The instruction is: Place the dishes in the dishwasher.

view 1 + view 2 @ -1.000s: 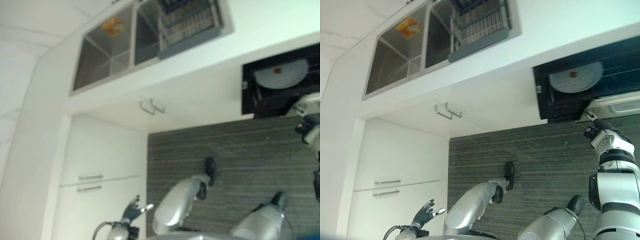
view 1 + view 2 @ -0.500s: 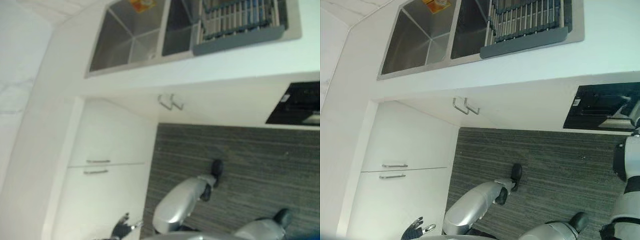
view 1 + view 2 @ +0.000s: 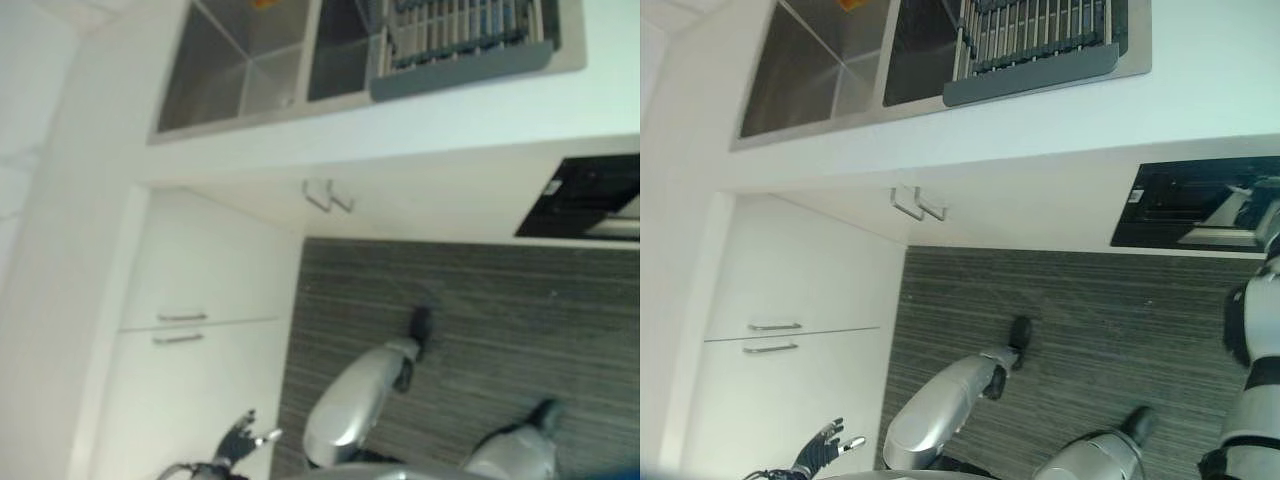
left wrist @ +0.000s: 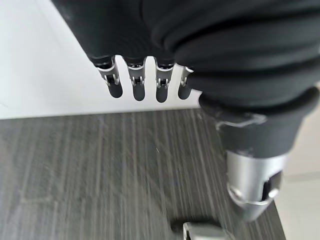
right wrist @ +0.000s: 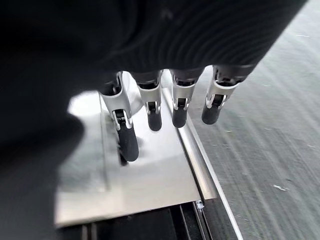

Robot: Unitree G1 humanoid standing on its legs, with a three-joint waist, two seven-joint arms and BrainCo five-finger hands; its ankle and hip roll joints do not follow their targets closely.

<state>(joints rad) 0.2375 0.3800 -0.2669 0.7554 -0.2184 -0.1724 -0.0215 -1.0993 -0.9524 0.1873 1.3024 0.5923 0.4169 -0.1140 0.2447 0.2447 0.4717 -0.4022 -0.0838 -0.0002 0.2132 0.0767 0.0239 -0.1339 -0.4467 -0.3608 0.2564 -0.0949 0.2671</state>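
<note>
over the dishwasher door (image 5: 145, 185) edge, right hand (image 5: 165, 107) fingers straight

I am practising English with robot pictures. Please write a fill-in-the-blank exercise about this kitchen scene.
1. The grey rack lies over the steel ____.
2. The fingers of the left hand are straight, so the hand is ____.
3. The dishwasher opening is ____ in colour.
4. The right hand is above a shiny ____ panel.

Missing words: sink; open; black; metal
</note>
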